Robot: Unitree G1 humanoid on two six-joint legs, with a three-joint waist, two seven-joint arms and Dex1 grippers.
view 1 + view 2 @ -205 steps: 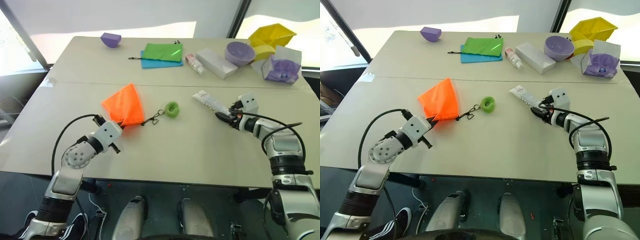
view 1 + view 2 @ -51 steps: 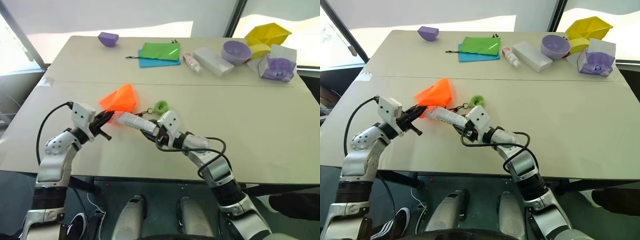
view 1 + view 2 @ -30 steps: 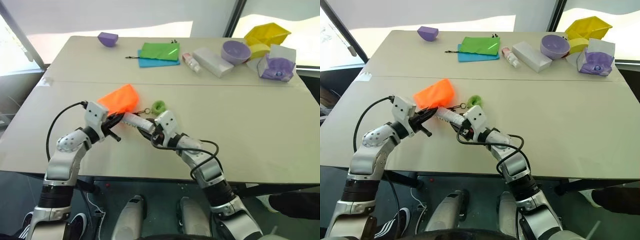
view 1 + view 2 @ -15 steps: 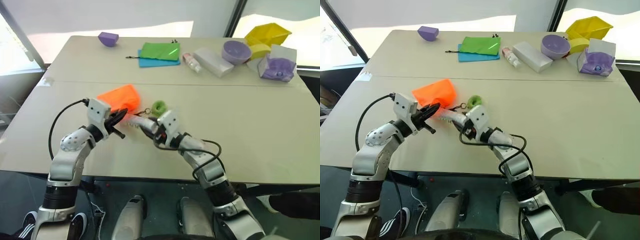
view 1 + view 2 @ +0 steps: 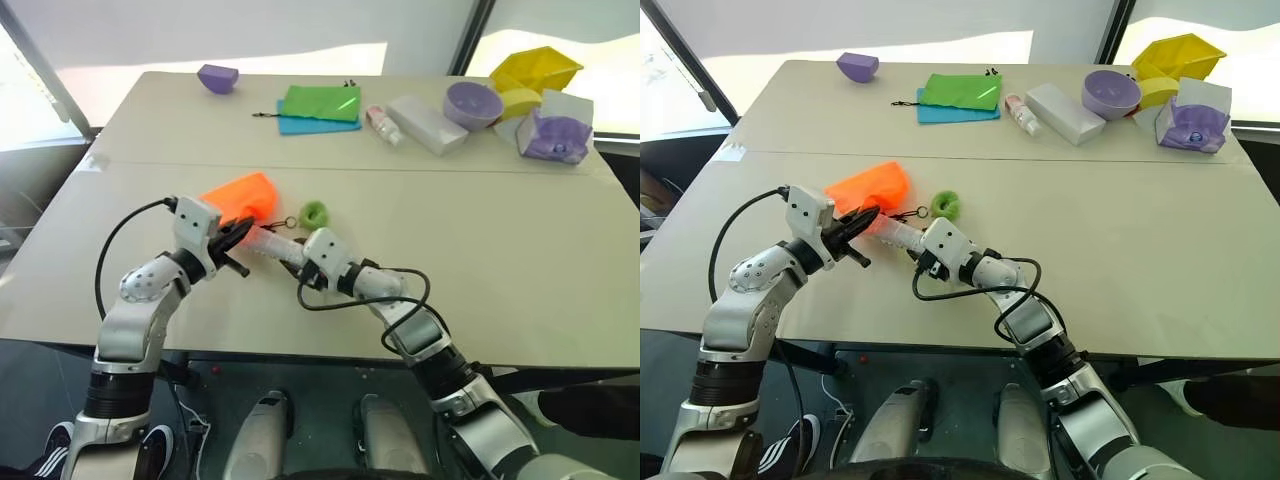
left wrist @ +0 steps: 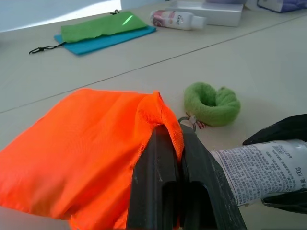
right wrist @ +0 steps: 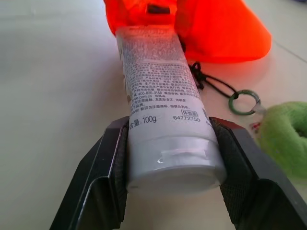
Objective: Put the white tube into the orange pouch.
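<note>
The orange pouch (image 5: 240, 194) lies on the table left of centre, its mouth lifted. My left gripper (image 5: 234, 236) is shut on the mouth's rim, the fabric pinched between its black fingers (image 6: 160, 158). My right gripper (image 7: 170, 127) is shut on the cap end of the white tube (image 7: 156, 81). The tube (image 5: 268, 245) lies nearly level and points at the pouch. Its far end meets the pouch opening (image 7: 144, 19), where orange fabric hides its tip. A green fuzzy ring (image 5: 314, 213) rests on the table just beyond the tube.
At the table's far side lie flat green and blue pouches (image 5: 322, 105), a white-and-pink bottle (image 5: 383, 125), a long white box (image 5: 430, 123), a purple bowl (image 5: 475, 103), yellow bins (image 5: 535, 75) and a small purple bowl (image 5: 217, 77).
My right gripper has moved left and rolled, bringing the tube's far end up to the pouch mouth. My left gripper has kept its hold in the same place.
</note>
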